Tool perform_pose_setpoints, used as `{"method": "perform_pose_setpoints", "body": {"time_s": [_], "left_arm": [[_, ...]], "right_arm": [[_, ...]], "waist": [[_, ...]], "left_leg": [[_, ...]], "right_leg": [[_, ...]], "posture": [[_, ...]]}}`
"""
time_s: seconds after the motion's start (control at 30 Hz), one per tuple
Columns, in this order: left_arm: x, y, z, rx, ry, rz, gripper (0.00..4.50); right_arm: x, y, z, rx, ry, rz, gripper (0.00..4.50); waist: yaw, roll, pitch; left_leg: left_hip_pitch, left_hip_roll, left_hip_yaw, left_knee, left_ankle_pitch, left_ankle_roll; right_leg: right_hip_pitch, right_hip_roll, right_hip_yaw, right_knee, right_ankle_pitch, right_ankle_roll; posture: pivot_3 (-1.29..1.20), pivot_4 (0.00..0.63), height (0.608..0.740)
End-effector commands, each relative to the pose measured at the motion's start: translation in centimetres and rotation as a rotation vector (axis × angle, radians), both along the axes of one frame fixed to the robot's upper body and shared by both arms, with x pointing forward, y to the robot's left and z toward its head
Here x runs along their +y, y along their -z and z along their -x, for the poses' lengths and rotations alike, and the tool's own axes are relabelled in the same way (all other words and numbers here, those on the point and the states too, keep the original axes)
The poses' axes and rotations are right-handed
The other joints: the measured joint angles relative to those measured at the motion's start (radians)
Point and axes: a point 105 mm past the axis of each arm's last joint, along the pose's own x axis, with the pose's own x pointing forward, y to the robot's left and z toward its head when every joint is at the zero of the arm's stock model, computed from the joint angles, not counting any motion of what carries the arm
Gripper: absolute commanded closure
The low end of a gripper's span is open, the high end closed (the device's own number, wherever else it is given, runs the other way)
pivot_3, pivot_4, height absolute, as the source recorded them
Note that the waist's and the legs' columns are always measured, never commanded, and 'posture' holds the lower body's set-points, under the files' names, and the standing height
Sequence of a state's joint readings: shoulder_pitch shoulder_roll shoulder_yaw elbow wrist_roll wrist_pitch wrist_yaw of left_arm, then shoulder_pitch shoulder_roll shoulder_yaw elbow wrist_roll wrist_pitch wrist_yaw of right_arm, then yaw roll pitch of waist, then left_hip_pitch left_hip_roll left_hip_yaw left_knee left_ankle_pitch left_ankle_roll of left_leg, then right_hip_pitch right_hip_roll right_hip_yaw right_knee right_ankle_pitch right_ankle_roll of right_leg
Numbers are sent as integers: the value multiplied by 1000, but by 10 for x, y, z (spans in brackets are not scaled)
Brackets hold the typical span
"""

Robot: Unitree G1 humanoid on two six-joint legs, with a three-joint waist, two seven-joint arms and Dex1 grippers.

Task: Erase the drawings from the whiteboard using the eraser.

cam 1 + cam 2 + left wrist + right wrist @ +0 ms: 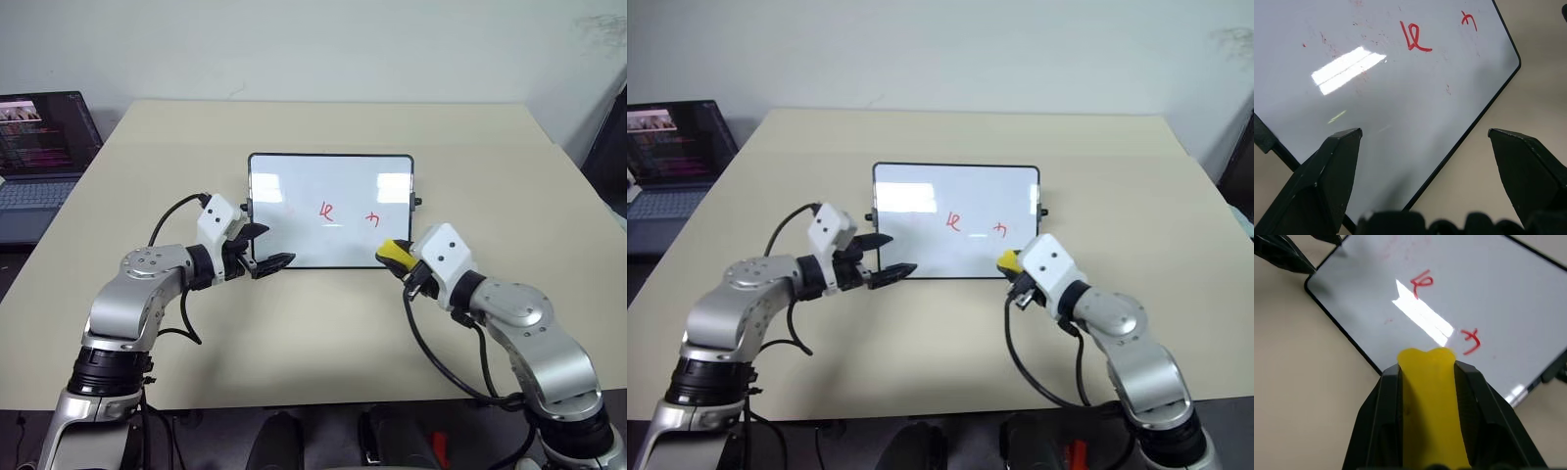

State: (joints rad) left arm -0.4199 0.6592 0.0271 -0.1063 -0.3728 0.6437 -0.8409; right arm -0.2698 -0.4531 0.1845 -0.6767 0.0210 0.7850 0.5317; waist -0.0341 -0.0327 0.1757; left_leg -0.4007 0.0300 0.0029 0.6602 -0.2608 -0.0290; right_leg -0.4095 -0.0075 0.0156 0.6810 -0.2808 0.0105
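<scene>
your right gripper [1427,374] is clamped tight on the eraser [1431,401], the yellow sponge squeezed between the two black fingers so it bulges out past their tips. you have it at the near right corner of the whiteboard [294,191], hanging over the board's near edge; from the wrist view you can't quite tell whether the sponge touches the glossy surface or hangs just in front of it.

your left gripper [266,247] stands with its jaws spread wide and nothing between them, at the near left corner of the whiteboard, fingertips reaching over the frame.

on the board you have two drawings left to look at: a red looped scribble [328,210] near the middle and a smaller red mark [372,219] to its right, close to the eraser. left of these the white shows only faint reddish smudges.

the whiteboard stands propped up in the middle of the beige table [323,333]. a laptop [39,162] sits open off the table's far left side.
</scene>
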Motion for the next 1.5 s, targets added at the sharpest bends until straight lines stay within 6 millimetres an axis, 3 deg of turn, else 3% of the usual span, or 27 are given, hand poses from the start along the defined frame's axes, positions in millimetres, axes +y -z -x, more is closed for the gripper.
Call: {"method": "perform_pose_setpoints", "body": {"time_s": [0.03,0.33,0.73,0.83,0.9,1.0,1.1,1.17,1.37,1.5], "left_arm": [[-4,-16,-4,-58,15,18,0],[-6,-15,-8,-56,10,2,0],[-5,-2,-7,-32,42,-82,0],[-6,-1,-6,-33,43,-85,0],[-7,-1,-5,-33,44,-86,0],[-6,3,-4,-29,42,-97,0],[-5,4,-2,-27,41,-101,0],[-6,5,-1,-24,41,-100,0],[-8,8,2,-13,50,-97,0],[-9,9,4,-8,55,-96,0]], "right_arm": [[13,-17,-3,-100,-36,-14,3381],[39,-32,-30,-164,-66,-6,3381],[80,-37,-93,-256,-77,229,3381],[81,-30,-103,-257,-78,287,3381],[77,-15,-105,-212,-95,352,3381],[68,13,-99,-121,-138,446,3381],[65,25,-93,-88,-170,489,3381],[64,18,-97,-126,-146,495,3381],[67,-31,-120,-314,-10,393,3381],[71,-22,-119,-278,-35,399,3381]], "waist": [[2,0,0],[4,0,0],[3,0,0],[3,0,0],[5,0,0],[5,0,0],[4,-1,0],[4,-1,0],[3,0,0],[4,0,0]], "left_leg": [[0,0,0,0,0,0],[0,0,0,1,0,0],[-1,0,1,0,0,0],[-1,0,1,1,0,0],[-1,0,0,0,0,0],[-1,0,0,1,0,0],[2,0,0,1,0,0],[2,0,0,2,0,0],[3,0,0,2,2,1],[2,0,0,2,3,1]], "right_leg": [[0,0,0,0,0,0],[1,1,0,0,1,-1],[0,-2,0,0,1,-1],[0,-3,0,0,1,-2],[0,-3,0,0,1,-2],[0,-4,0,0,1,-2],[3,-5,-1,1,1,-2],[3,-5,-1,2,1,-2],[3,-4,-1,3,4,-2],[3,-4,-1,2,4,-3]], "posture": [[0,150,740],[0,150,740],[0,150,740],[0,150,740],[0,150,740],[0,150,740],[0,150,740],[0,150,740],[0,150,740],[0,150,740]]}}
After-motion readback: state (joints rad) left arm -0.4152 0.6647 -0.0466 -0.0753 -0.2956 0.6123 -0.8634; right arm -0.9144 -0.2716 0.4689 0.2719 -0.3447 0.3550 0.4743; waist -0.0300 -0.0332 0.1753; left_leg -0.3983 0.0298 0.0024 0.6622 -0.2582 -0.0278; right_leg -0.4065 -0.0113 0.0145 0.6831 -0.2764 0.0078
